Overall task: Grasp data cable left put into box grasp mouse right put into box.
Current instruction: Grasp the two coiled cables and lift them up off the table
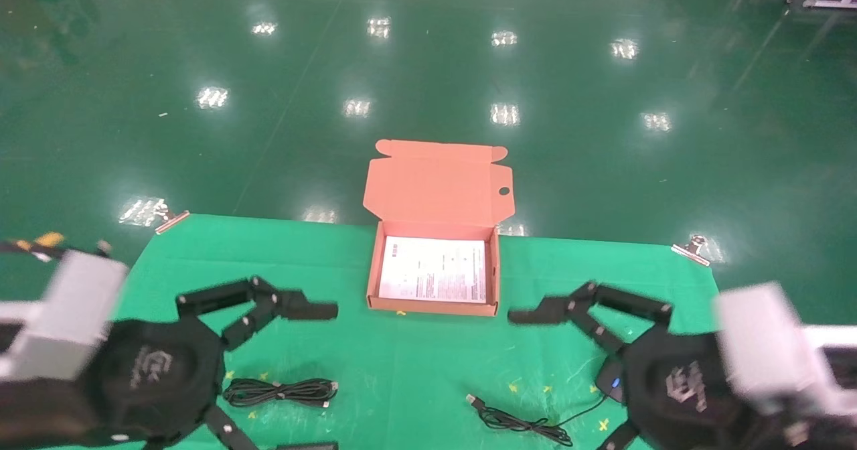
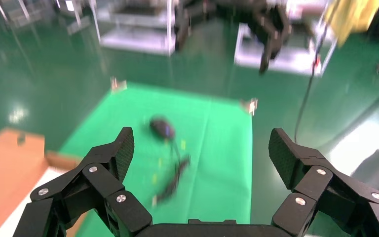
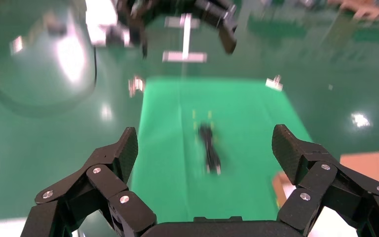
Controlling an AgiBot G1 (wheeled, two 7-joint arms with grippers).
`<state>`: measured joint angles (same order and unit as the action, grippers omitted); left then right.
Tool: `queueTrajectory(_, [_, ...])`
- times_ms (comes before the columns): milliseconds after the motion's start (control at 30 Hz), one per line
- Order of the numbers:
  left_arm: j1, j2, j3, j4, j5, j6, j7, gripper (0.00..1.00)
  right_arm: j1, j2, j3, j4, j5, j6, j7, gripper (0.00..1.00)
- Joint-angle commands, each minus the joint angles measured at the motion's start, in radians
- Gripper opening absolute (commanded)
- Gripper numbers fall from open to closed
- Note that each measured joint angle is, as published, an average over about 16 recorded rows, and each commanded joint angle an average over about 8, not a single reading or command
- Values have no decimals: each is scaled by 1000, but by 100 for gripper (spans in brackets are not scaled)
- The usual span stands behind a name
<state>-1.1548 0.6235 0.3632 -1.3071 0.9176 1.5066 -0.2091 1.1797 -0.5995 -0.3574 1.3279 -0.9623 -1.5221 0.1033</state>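
Observation:
The open orange-brown box [image 1: 373, 269] stands at the far middle of the green cloth, a white printed sheet on its bottom. The coiled data cable [image 1: 281, 392] lies at the near left; it also shows in the right wrist view [image 3: 210, 150]. The black mouse [image 1: 610, 380] lies at the near right, mostly hidden under my right gripper, its cord [image 1: 529, 424] trailing left. The left wrist view shows the mouse [image 2: 162, 127] too. My left gripper [image 1: 329, 378] hovers open and empty beside the cable. My right gripper [image 1: 542, 386] hovers open and empty over the mouse.
Metal clips [image 1: 171, 221] [image 1: 689, 249] hold the cloth at the table's far corners. Yellow marks [image 1: 515, 386] dot the cloth near the cable and the mouse. Shiny green floor lies beyond the table's far edge.

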Motion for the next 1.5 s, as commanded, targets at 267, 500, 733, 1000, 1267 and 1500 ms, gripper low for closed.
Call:
queueTrajectory(267, [-158, 46, 133, -17, 293, 31, -53, 100, 180, -37, -175, 29, -318, -46, -190, 100])
queueTrajectory(500, [-280, 119, 277, -26, 545, 48, -71, 100, 284, -82, -332, 31, -517, -25, -290, 100])
queueTrajectory(733, [-343, 202, 403, -41, 800, 10, -64, 100, 302, -127, -423, 31, -679, 20, -307, 100])
queueTrajectory(1000, [-315, 275, 486, -39, 1012, -68, -119, 100, 251, -173, -480, 29, -848, 117, -248, 100])
queueTrajectory(1267, [-250, 322, 531, -15, 1155, -146, -201, 100, 163, -210, -510, 23, -997, 243, -128, 100])
queueTrajectory(1500, [-225, 358, 518, 120, 1139, -189, -239, 100, 107, -240, -514, 3, -1056, 308, -11, 100])
